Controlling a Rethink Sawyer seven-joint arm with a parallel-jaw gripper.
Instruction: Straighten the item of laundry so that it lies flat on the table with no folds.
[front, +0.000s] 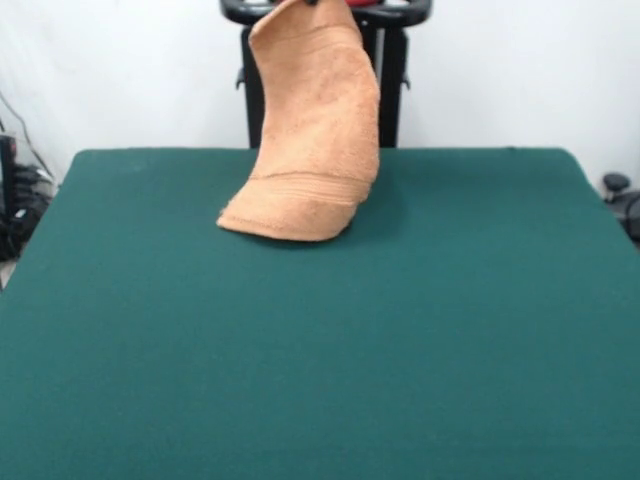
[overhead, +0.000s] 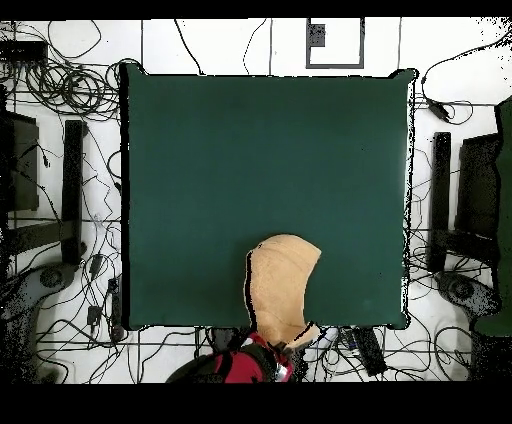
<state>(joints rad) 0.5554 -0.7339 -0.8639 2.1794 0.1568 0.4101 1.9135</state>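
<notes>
The orange-tan towel (front: 315, 130) hangs upright from its top corner at the far side of the green table (front: 320, 350). Its lower end, with a woven border band, rests curled on the cloth. My gripper (front: 305, 3) shows only at the picture's top edge, shut on the towel's top corner. In the overhead view the towel (overhead: 282, 285) lies near the table's (overhead: 260, 150) bottom edge, just above the red arm (overhead: 250, 362). There the gripper (overhead: 287, 343) is visible by the towel. No tag shows.
The black pedestal (front: 392, 90) stands behind the table's far edge. Many cables (overhead: 70, 90) lie on the floor around the table. Black stands (overhead: 72, 190) flank its left and right (overhead: 441, 200) sides.
</notes>
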